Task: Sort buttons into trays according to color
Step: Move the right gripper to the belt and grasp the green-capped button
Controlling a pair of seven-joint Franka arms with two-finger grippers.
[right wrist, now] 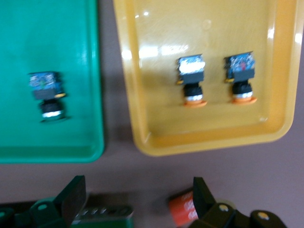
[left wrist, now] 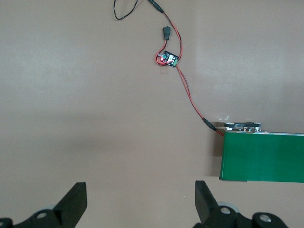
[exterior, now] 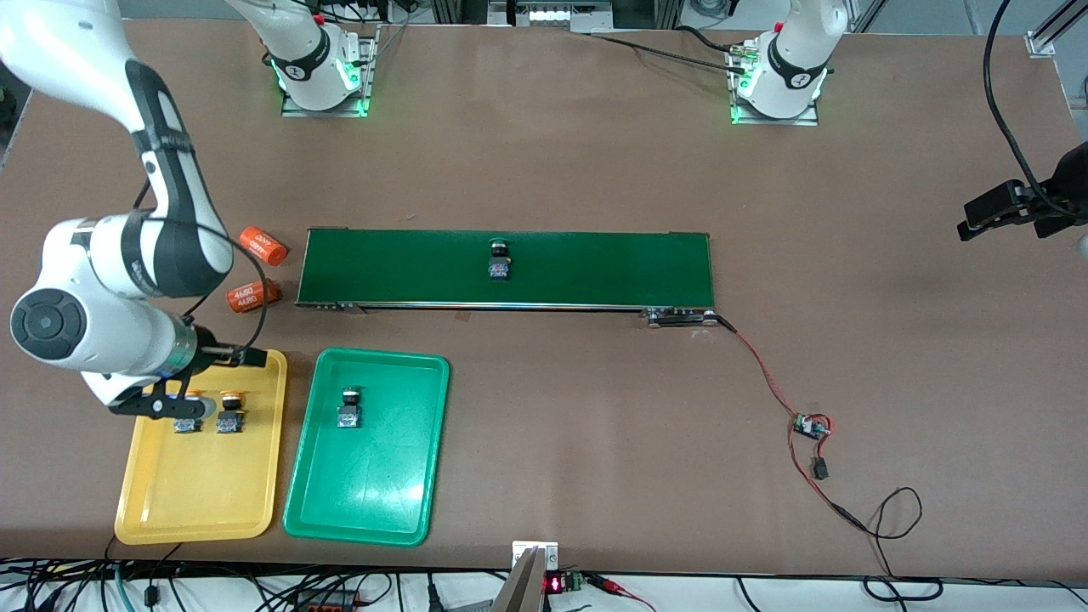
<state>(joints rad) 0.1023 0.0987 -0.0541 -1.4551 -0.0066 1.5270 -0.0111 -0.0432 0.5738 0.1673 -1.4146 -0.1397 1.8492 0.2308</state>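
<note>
While your right claw [exterior: 183, 406] hangs wide open and empty over the yellow tray [exterior: 202, 501], two yellow buttons [right wrist: 194, 78] lie under it. One green button [exterior: 349, 407] lies in the green tray [exterior: 374, 501], another [exterior: 500, 259] on the belt [exterior: 595, 268]. Your left claw [left wrist: 140, 204] waits, spread, holding nothing.

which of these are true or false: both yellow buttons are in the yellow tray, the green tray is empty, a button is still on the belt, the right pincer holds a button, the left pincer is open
1. Both yellow buttons lie in the yellow tray. True.
2. The green tray is empty. False: one green button lies in it.
3. A button sits on the belt. True.
4. The right pincer holds a button. False: it is open and empty above the yellow tray.
5. The left pincer is open. True.
</note>
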